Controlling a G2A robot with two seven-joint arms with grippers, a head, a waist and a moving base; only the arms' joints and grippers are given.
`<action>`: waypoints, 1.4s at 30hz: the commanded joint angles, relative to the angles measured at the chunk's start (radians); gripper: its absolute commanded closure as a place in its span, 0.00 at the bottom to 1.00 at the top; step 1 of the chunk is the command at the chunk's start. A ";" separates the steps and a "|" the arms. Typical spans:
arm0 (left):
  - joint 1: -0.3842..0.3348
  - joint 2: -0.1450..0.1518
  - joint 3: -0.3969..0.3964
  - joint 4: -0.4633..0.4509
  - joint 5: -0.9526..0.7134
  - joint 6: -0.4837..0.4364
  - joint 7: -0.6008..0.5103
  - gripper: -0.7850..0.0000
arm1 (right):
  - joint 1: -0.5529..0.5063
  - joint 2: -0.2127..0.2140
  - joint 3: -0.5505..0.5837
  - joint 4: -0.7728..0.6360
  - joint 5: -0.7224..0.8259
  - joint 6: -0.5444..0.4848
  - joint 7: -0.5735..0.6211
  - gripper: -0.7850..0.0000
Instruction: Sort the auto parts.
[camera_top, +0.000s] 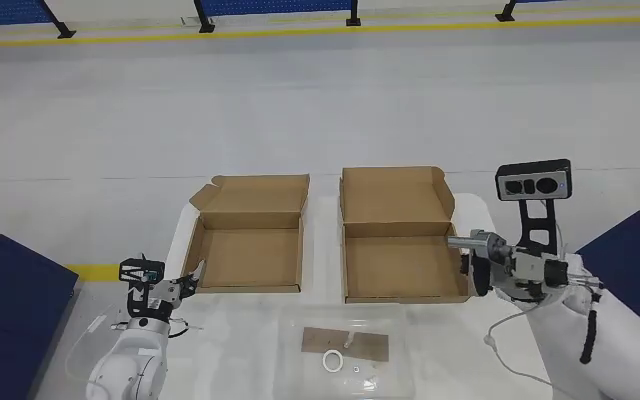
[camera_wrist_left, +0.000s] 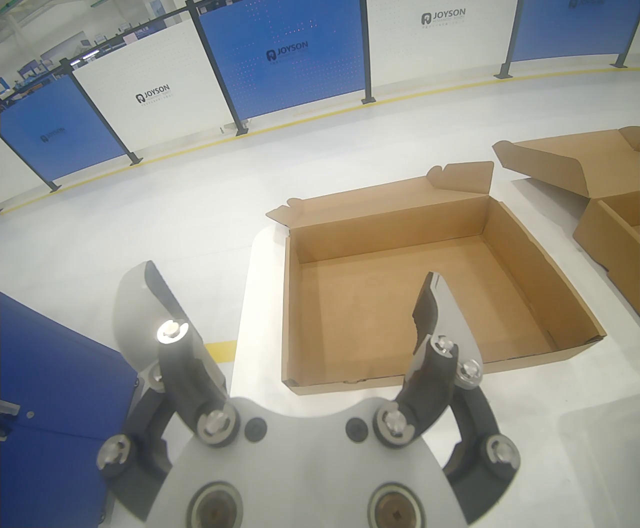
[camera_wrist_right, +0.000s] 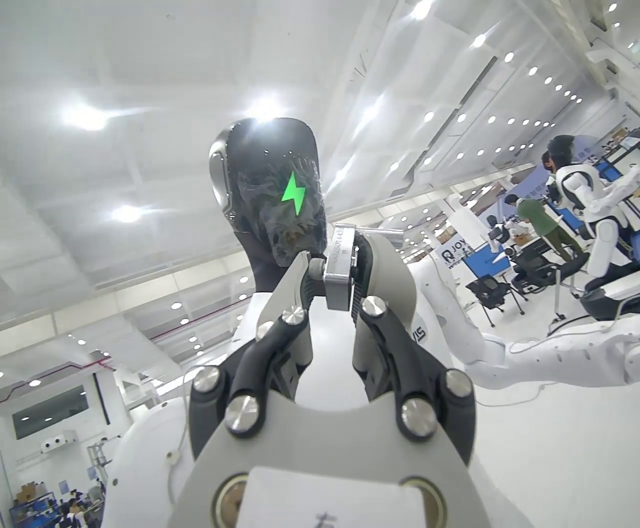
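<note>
Sorting barely begun, judging by the boxes. Standing side by side towards the far edge of the worktop (camera_top: 240, 325), the left box (camera_top: 250, 258) and the right box (camera_top: 400, 268), both showing bare cardboard floors. Lying at the middle of the near edge, a clear plastic bin holding a brown card strip (camera_top: 345, 343), a white ring (camera_top: 332, 361) and some bits too small to name, probably all waiting for a box.

Pinching a small metal part (camera_wrist_right: 340, 280) tight in the right gripper (camera_wrist_right: 332, 265), raised off the worktop by the right box's right-hand wall; over it or just outside, hard to tell. Hanging wide apart and empty, the left gripper (camera_wrist_left: 291, 275), near the worktop's left edge, just beside the left box's near corner.

Making the part plain in the right wrist view: a flat silvery block with a short round stub, clamped across its faces, tilted up towards the ceiling. Reducing it to a grey speck in the top view, yet placing it against the boxes. Looking straight into the left box in the left wrist view, confirming nothing inside.
</note>
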 joint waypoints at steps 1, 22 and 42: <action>0.000 0.000 0.000 0.000 0.000 0.000 0.000 0.00 | 0.000 -0.008 0.003 0.006 0.016 0.008 0.017 1.00; 0.000 0.000 0.000 0.000 0.000 0.000 0.000 0.00 | -0.074 -0.041 0.167 -0.017 -0.566 0.031 -0.196 1.00; 0.000 0.000 0.000 0.000 0.000 0.000 0.000 0.00 | -0.144 -0.067 0.271 -0.065 -0.743 0.043 -0.238 1.00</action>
